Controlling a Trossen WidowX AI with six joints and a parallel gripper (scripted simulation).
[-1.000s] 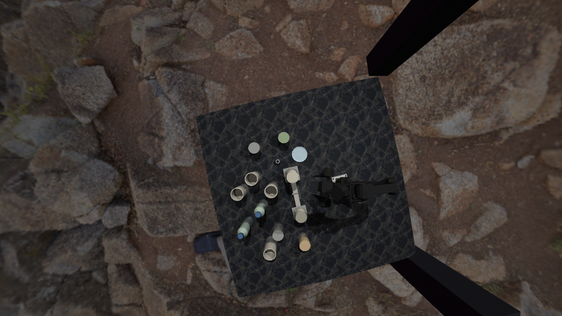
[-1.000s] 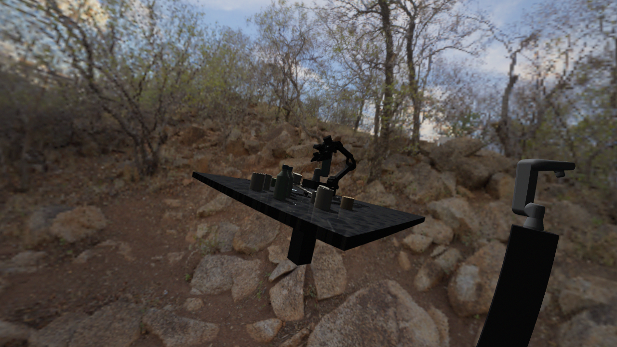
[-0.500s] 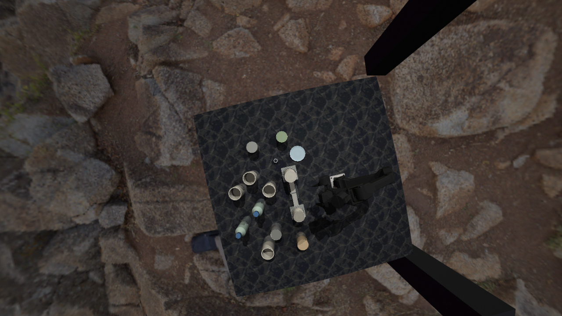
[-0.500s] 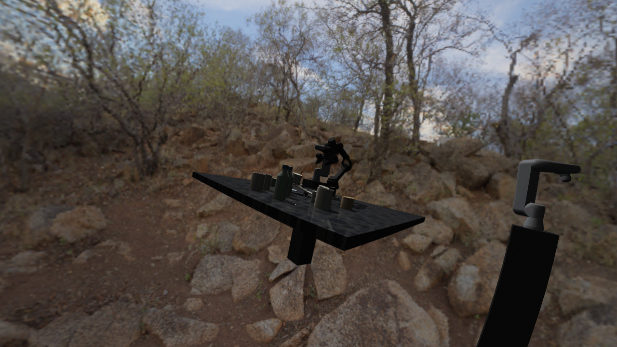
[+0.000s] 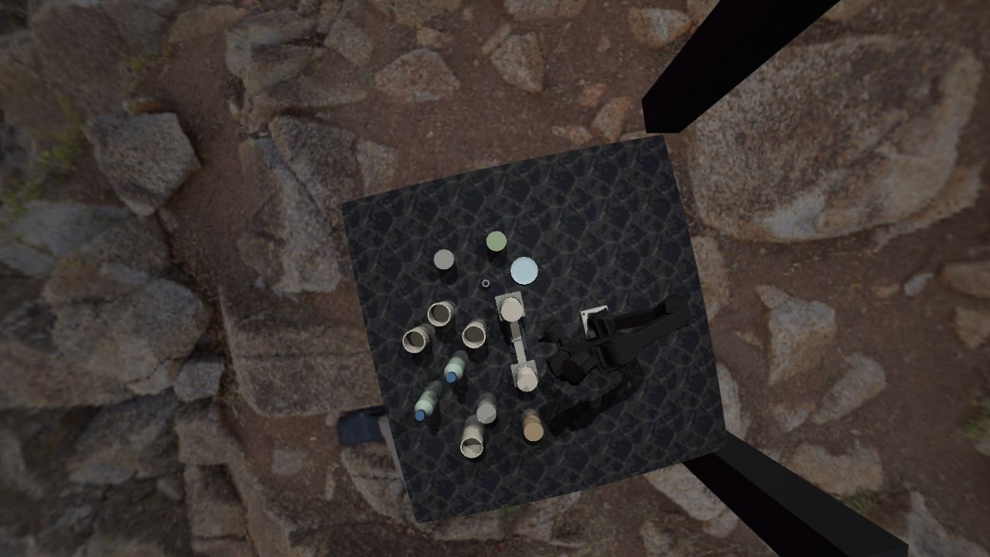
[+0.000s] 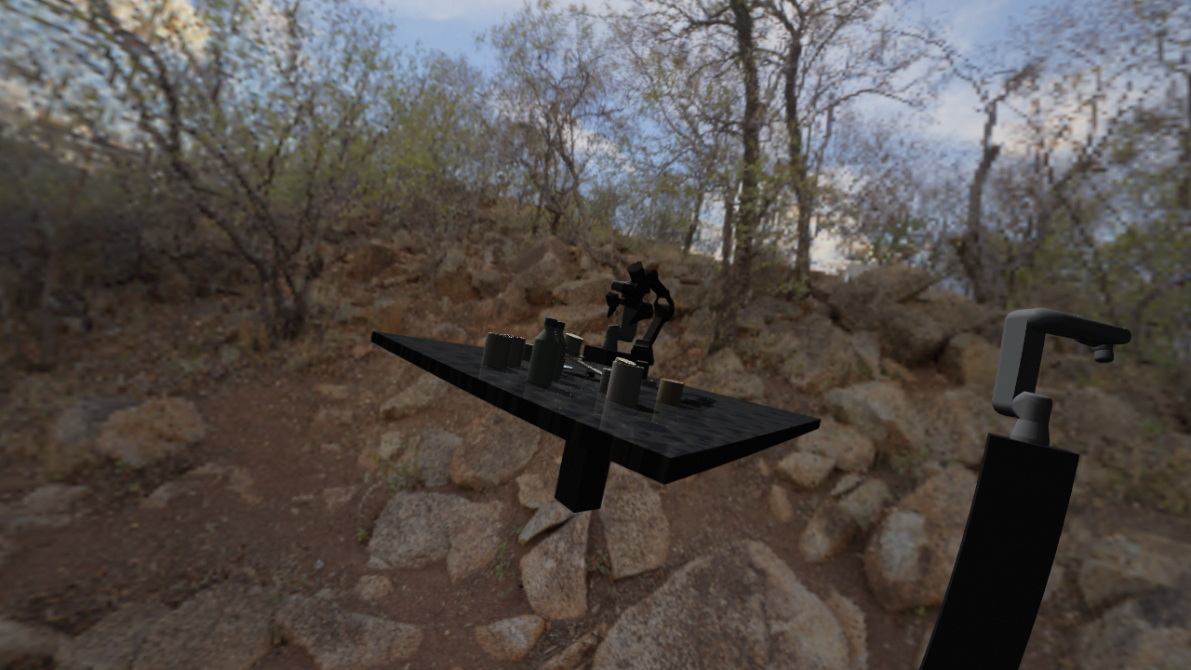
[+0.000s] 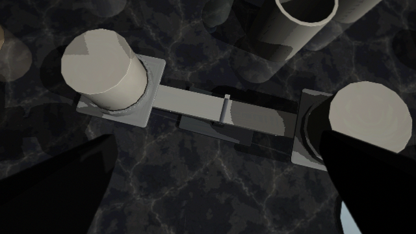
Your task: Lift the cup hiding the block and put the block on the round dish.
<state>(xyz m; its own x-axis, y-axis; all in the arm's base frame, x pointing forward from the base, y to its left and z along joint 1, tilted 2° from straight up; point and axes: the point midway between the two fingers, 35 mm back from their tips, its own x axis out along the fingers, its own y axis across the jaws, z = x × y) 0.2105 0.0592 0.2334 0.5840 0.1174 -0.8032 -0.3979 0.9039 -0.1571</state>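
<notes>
Bare table beside balance

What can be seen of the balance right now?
The balance is a flat grey beam on a small dark base, with a thin pin across its middle. Each end widens into a square pad, and each pad carries one upturned beige cup: one on the left in the wrist view, the other on the right, partly hidden by a dark finger. It lies on the dark table, near the pale round dish. Tilt is hard to judge.
</notes>
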